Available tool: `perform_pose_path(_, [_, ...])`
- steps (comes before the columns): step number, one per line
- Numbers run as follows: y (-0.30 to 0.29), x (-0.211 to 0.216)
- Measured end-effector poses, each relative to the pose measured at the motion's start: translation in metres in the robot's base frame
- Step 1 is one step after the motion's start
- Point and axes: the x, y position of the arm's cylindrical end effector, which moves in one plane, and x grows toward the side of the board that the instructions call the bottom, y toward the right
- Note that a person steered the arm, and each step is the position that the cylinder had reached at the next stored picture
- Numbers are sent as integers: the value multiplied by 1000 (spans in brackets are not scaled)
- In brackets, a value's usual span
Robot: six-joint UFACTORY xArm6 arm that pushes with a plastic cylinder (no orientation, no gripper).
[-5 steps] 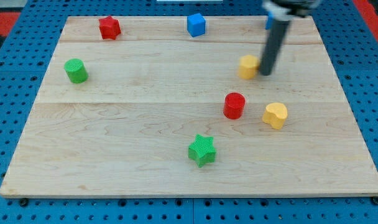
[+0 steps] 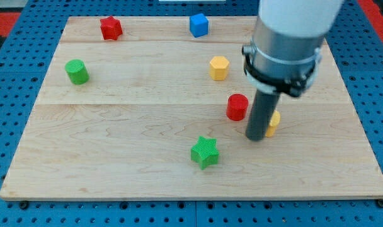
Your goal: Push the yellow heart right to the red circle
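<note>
The red circle (image 2: pixel 237 106) stands right of the board's middle. The yellow heart (image 2: pixel 274 122) lies just to its right and a little lower, mostly hidden behind my rod. My tip (image 2: pixel 255 138) rests on the board right against the heart's left side, just below and to the right of the red circle. The rod and the arm's grey body rise from there toward the view's top right.
A yellow hexagon (image 2: pixel 219 67) lies above the red circle. A green star (image 2: pixel 205 152) sits below centre. A green cylinder (image 2: pixel 77 71) is at the left, a red block (image 2: pixel 110 28) at top left, a blue cube (image 2: pixel 198 24) at top centre.
My tip has moved from beside the yellow hexagon down to the yellow heart's left side. The hexagon now lies farther left. The arm body now fills the top right.
</note>
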Motion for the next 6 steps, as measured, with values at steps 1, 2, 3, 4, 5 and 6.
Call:
perform_pose_path(1, [53, -10])
perform_pose_path(2, [70, -12])
perform_pose_path(3, [73, 2])
perform_pose_path(4, [77, 15])
perform_pose_path(5, [89, -13])
perform_pose_path(6, [100, -57])
